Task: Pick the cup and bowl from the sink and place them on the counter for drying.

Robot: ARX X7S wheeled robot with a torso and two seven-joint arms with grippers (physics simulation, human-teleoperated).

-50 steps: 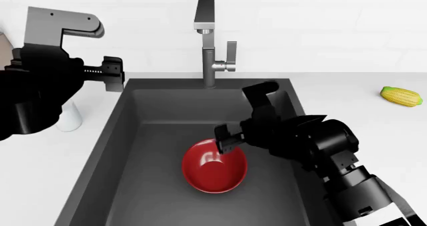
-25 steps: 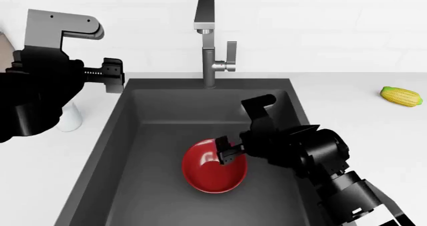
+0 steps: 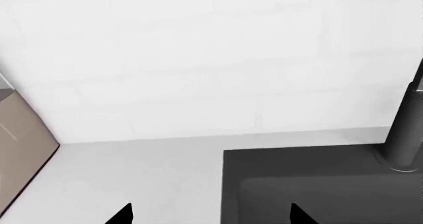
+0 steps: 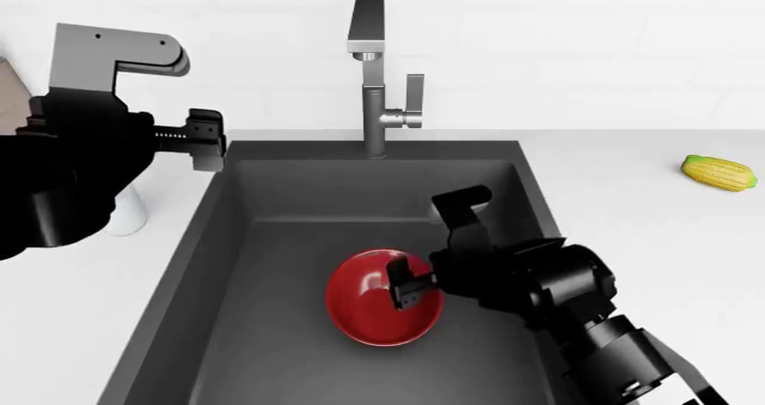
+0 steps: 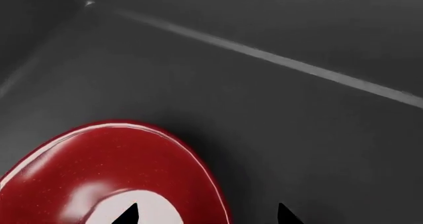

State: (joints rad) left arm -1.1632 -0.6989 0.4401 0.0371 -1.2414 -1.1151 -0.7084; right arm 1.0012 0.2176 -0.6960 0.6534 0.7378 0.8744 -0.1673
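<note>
Head view, from left to right: my left end effector hangs above the white counter at the sink's far left corner. Its jaws stand apart and hold nothing; the left wrist view confirms this, showing two dark fingertips with bare counter and the sink's edge between them. Just below the left arm, a small white cup stands upright on the counter beside the sink, partly hidden by the arm's black body.

At the centre, the dark grey sink fills most of the view, with a tall square steel faucet rising behind it against the white wall. The glossy red bowl rests on the sink floor, near the front.

My right end effector reaches down into the basin at the bowl's right rim. In the right wrist view, the red bowl sits close under the camera, and one fingertip shows inside the rim while the other lies outside it, so the jaws straddle the wall of the bowl. I cannot tell whether they are already clenched on it.

Far right, a yellow-green corn cob lies on the counter, well apart from the sink.
</note>
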